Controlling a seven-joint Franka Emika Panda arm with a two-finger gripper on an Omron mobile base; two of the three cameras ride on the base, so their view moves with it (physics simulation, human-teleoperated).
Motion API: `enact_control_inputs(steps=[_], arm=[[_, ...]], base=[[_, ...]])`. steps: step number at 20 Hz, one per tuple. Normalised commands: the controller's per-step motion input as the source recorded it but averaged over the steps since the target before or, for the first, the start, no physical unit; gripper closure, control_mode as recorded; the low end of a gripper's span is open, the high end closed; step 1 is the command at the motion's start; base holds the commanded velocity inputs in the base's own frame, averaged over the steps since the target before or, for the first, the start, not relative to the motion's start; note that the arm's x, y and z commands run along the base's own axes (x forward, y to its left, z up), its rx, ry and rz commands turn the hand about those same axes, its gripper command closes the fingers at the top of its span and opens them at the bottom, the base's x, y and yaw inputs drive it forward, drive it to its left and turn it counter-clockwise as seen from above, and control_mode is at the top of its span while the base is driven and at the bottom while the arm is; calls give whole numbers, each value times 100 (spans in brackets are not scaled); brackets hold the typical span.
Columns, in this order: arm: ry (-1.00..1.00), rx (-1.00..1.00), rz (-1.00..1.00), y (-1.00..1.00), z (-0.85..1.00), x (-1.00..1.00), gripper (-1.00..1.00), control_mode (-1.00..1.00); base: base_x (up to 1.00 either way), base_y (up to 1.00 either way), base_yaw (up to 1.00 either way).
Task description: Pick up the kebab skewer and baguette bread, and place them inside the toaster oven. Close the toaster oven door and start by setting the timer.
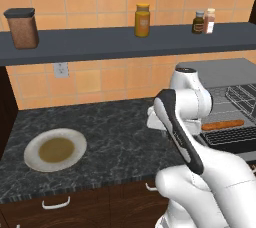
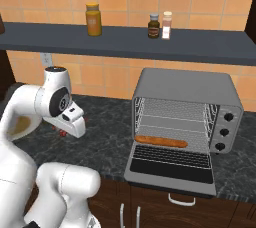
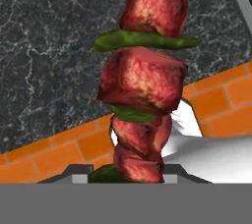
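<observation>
Holding is seen in the hand view: the kebab skewer (image 3: 143,95) is clamped between the gripper (image 3: 127,171) fingers, jaws partly closed on its lower end, red meat chunks and green slices stacked away from the camera. Dark marbled counter (image 3: 54,46) and a strip of orange tile are seen behind it.

In the right base view the hand is carried above the counter, left of the toaster oven (image 2: 187,117); small red bits of the skewer are just visible under the wrist at (image 2: 62,133). Contact with the counter cannot be judged from there.

The toaster oven door (image 2: 170,164) is folded down flat, fully open. The baguette bread (image 2: 161,142) is laid across the front edge of the wire rack inside the cavity, lengthwise left to right; it is also seen in the left base view (image 1: 222,124).

A beige plate (image 1: 55,149) is left on the counter, well apart from the oven. Jars are lined on the shelf (image 2: 150,42) above.
</observation>
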Motion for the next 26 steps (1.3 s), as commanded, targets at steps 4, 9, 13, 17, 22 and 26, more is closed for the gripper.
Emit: enact_control_inputs(steps=[4,9,13,17,22,26], arm=[[-3,0,22,-100,19,-13,100,-100],[-3,0,25,-100,7,-5,100,-100],[-7,0,27,-100,1,-2,100,-100],[-5,0,27,-100,1,-12,100,-100],[0,4,15,-100,8,-2,100,-100],[0,7,9,-100,11,4,100,-100]], base=[[0,0,0],[0,0,0],[0,0,0],[0,0,0],[0,0,0],[0,0,0]])
